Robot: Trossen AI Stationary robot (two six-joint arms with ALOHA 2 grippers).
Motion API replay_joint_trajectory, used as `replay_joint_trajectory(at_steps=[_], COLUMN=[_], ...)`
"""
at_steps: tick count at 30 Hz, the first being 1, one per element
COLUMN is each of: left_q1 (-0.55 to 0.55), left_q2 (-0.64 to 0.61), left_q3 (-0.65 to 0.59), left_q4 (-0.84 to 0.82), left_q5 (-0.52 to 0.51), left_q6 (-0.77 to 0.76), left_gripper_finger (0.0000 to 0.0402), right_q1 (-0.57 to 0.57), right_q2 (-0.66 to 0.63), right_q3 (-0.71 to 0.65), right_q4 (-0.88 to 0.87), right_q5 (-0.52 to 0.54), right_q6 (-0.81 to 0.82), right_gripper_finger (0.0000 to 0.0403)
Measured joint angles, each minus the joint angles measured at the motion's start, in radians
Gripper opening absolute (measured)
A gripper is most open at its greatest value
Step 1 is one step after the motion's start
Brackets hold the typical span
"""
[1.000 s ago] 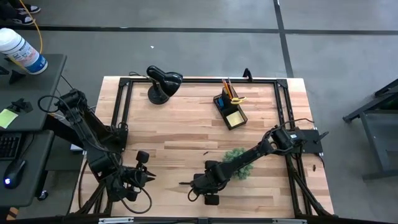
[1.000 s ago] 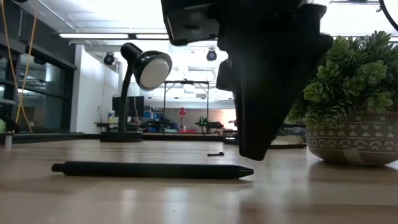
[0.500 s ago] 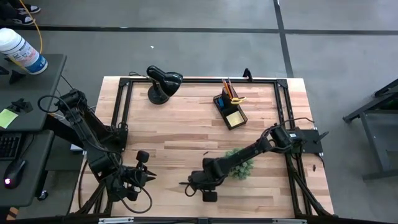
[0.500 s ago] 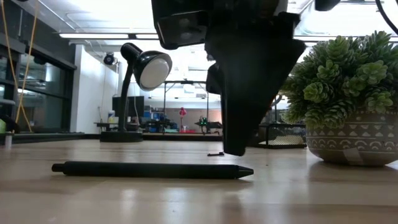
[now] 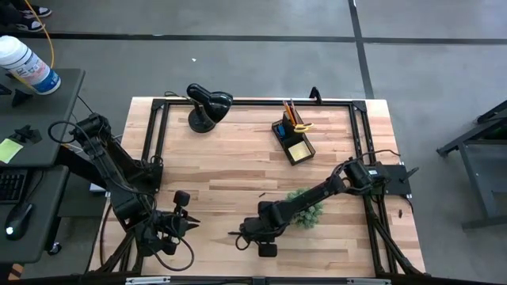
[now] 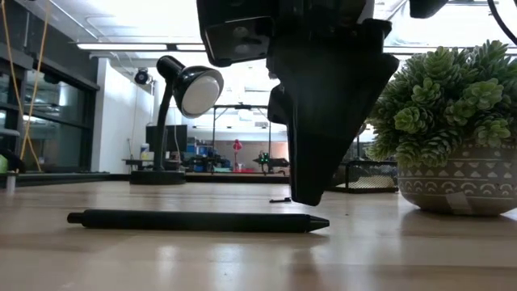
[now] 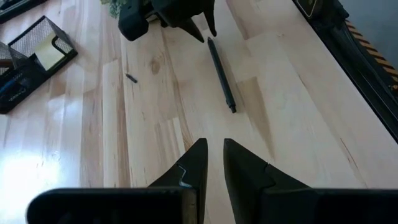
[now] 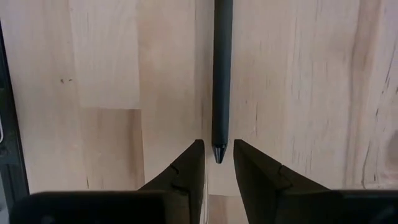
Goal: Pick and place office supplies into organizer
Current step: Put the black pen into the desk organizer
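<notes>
Since a second ago the right gripper (image 8: 217,163) has slid along to the black pen (image 8: 222,74) lying on the table's near edge (fingers slightly apart, straddling its tip) to grasp it.

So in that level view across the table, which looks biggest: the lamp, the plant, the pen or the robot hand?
1. The right hand, looming closest to the camera.
2. The potted plant.
3. The black pen, long but thin.
4. The desk lamp, farthest back.

Nearness inflates the hand. Pen versus lamp is unsure.
</notes>
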Motion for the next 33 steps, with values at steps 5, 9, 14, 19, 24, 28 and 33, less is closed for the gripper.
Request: replay_joint_trajectory(at_steps=[5, 9, 14, 19, 24, 28, 33], left_q1=[0.000, 0.000, 0.000, 0.000, 0.000, 0.000, 0.000], left_q2=[0.000, 0.000, 0.000, 0.000, 0.000, 0.000, 0.000], left_q3=[0.000, 0.000, 0.000, 0.000, 0.000, 0.000, 0.000], left_q4=[-0.002, -0.008, -0.007, -0.007, -0.007, -0.007, -0.007], left_q5=[0.000, 0.000, -0.003, -0.008, -0.008, -0.015, -0.018], left_q6=[0.002, 0.002, 0.002, 0.002, 0.002, 0.002, 0.002], left_gripper_finger=[0.0042, 0.0042, 0.0042, 0.0042, 0.0042, 0.0042, 0.0042], right_q1=[-0.001, 0.000, 0.000, -0.001, -0.001, -0.001, -0.001], right_q2=[0.018, 0.031, 0.031, 0.031, 0.031, 0.031, 0.030], right_q3=[0.001, 0.001, 0.001, 0.001, 0.001, 0.001, 0.001], right_q4=[-0.002, -0.002, -0.002, -0.002, -0.002, -0.002, -0.002], right_q5=[-0.023, -0.035, -0.028, -0.024, -0.007, -0.007, -0.010], right_q6=[-0.016, 0.006, 0.008, 0.008, 0.009, 0.009, 0.009], right_gripper_finger=[0.0083, 0.0083, 0.0083, 0.0083, 0.0081, 0.0064, 0.0031])
